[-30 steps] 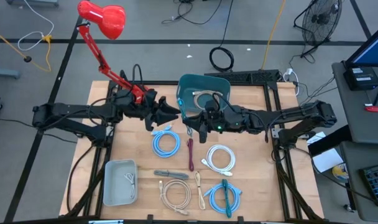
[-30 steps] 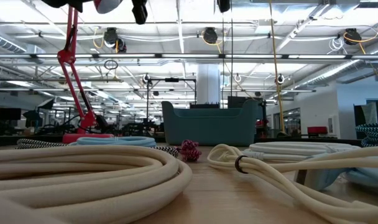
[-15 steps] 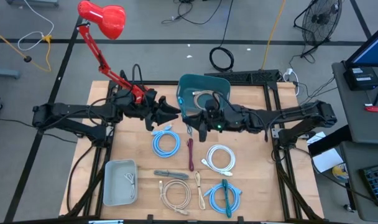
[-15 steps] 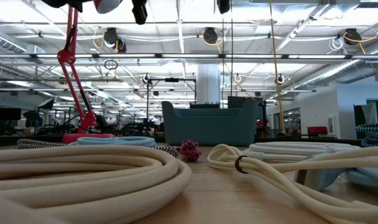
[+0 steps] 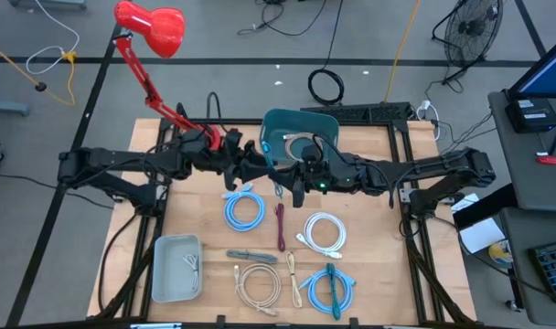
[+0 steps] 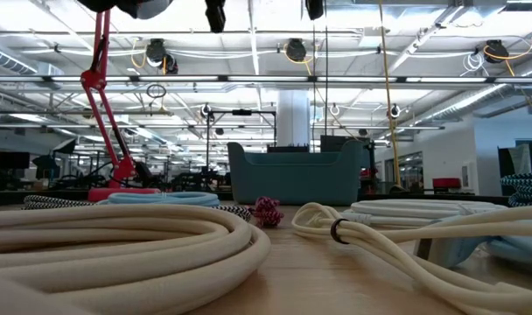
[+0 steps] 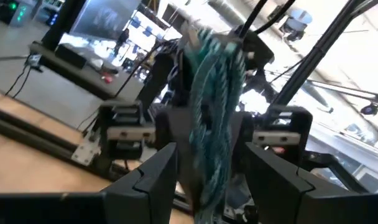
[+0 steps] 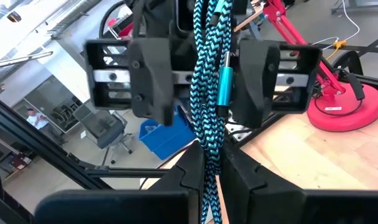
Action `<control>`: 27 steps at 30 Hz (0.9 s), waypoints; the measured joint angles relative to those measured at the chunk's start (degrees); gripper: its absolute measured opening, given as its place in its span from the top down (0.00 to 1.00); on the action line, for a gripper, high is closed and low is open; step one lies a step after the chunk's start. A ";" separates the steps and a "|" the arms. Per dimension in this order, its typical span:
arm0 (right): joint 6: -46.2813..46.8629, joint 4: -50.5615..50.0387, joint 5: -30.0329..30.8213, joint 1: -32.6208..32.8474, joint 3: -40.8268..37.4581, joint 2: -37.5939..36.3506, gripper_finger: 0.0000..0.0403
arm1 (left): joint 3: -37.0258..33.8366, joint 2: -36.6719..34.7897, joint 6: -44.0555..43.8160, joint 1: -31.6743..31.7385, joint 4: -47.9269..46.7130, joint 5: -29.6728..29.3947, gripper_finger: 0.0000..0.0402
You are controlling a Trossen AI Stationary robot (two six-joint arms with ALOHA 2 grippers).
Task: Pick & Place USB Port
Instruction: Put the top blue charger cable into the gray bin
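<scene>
1. The two dark arms meet over the far half of the wooden table (image 5: 196,219), just in front of the teal plastic bin (image 5: 301,137) standing at the middle of the far edge.
2. The right gripper (image 8: 209,167) is pinched shut on a blue-and-black braided USB cable (image 8: 207,81). The bundle dangles in the air between the two arms.
3. The cable's long axis runs roughly up and down. A shiny cyan metal plug sleeve (image 8: 224,81) lies along the strands.
4. The left gripper (image 7: 204,168) stands with its jaws wide, one finger either side of the hanging bundle, not yet pressed on it as far as I can see.
5. The two grippers face each other head-on, so the left one looks to need only a squeeze to take the cable over; that's my guess.
6. The bin lies just beyond the cable, about equally near to both arms.
7. Nearer the front edge lie more coiled cables: light blue (image 5: 244,210), white (image 5: 325,231), cream (image 5: 258,283). A grey tray (image 5: 161,274) sits at the front left corner.
8. I can read no brand, label or writing anywhere.
</scene>
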 joint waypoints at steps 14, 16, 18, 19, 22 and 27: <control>-1.09 0.00 -0.15 0.00 0.00 0.00 0.94 | 2.14 1.00 0.93 0.00 -4.14 3.68 0.54; -1.09 -0.04 -0.15 0.00 0.00 0.00 0.94 | 2.15 0.97 0.87 0.00 -4.67 3.68 0.54; -1.09 -0.09 -0.13 0.00 0.00 0.00 0.94 | 2.16 0.97 0.72 0.00 -5.41 3.68 0.55; -1.09 -0.08 -0.15 0.02 0.00 0.00 0.94 | 2.16 0.97 0.72 0.00 -5.48 3.68 0.57; -1.08 0.02 -0.28 0.02 0.00 0.00 0.94 | 2.16 0.97 0.77 0.00 -5.48 3.68 0.65; -1.20 -0.20 -0.27 0.15 0.00 -0.07 0.94 | 2.16 0.93 1.53 0.00 -5.43 3.71 0.85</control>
